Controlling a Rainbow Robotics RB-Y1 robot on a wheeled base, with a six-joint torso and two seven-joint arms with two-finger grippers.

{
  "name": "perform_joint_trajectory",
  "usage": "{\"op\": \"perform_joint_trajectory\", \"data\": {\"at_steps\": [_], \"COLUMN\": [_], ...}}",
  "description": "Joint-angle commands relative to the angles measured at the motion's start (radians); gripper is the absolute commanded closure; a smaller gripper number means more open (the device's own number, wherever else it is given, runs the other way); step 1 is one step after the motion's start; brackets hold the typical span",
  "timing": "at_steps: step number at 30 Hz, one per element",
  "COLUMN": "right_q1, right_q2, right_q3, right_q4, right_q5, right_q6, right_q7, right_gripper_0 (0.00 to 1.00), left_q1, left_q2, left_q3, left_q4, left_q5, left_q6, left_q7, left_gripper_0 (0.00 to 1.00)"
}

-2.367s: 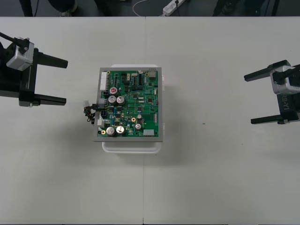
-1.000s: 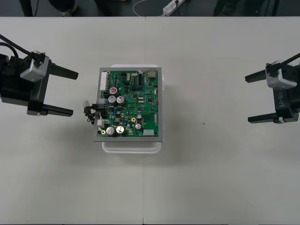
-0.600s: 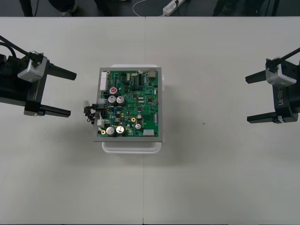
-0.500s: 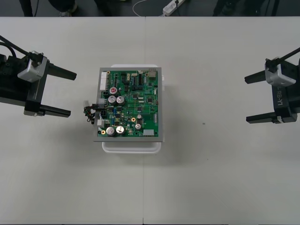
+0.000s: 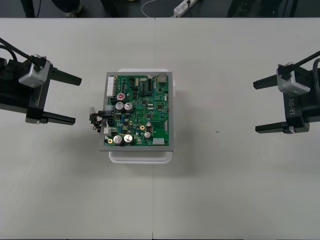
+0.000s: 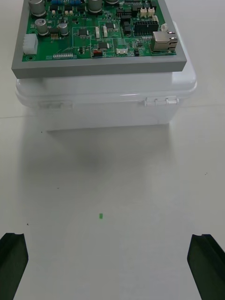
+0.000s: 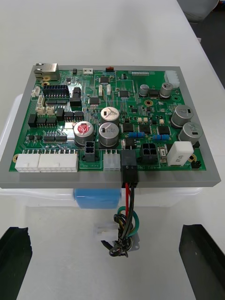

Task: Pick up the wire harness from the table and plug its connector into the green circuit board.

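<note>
Our left gripper [image 5: 78, 100] hangs over the table [image 5: 215, 190] with its two fingers [image 7: 14, 255] spread wide and holding nothing. Straight ahead of it, near but apart from the fingertips, is the wire harness [image 7: 124, 225]. Its black plug [image 7: 128, 168] sits in a connector on the edge of the green board [image 5: 140, 111] that faces this gripper. The red, black and green wires [image 7: 127, 197] drop from the plug past the side of the white base [image 5: 140, 156] into a small tangle on the table. We cannot make out the metal socket in that tangle. Bare tabletop lies between the fingertips and the tangle, and a blue block [image 7: 97, 198] on the base stands just beside the hanging wires.

Our right gripper [image 5: 255, 107] waits well apart from the board on the opposite side, fingers also wide and empty. Ahead of it we see a tiny green speck [image 6: 101, 216] on the table, then the base's wall with its small tabs [image 6: 161, 100]. Above that wall is the board's edge, with a metal network jack [image 6: 164, 41] at one end.
</note>
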Motion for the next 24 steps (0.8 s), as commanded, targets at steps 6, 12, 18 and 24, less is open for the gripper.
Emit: {"op": "perform_joint_trajectory", "data": {"at_steps": [6, 12, 18, 24], "right_q1": [0.009, 0.009, 0.009, 0.009], "right_q2": [0.006, 0.006, 0.006, 0.006], "right_q3": [-0.015, -0.018, -0.020, -0.022], "right_q4": [-0.031, -0.031, -0.031, -0.031], "right_q5": [0.012, 0.026, 0.038, 0.054], "right_q6": [-0.004, -0.004, -0.004, -0.004], "right_q7": [-0.047, -0.047, -0.042, -0.047], "right_gripper_0": [0.00, 0.00, 0.00, 0.00], "left_q1": [-0.002, -0.002, -0.002, -0.002], "left_q2": [0.042, 0.042, 0.042, 0.042], "left_q3": [-0.003, -0.003, -0.003, -0.003], "left_q4": [-0.030, -0.030, -0.030, -0.030], "left_q5": [0.015, 0.015, 0.015, 0.015], "left_q6": [-0.029, -0.029, -0.029, -0.029], "left_q7": [0.016, 0.016, 0.016, 0.016], "left_gripper_0": [0.08, 0.08, 0.07, 0.08]}}
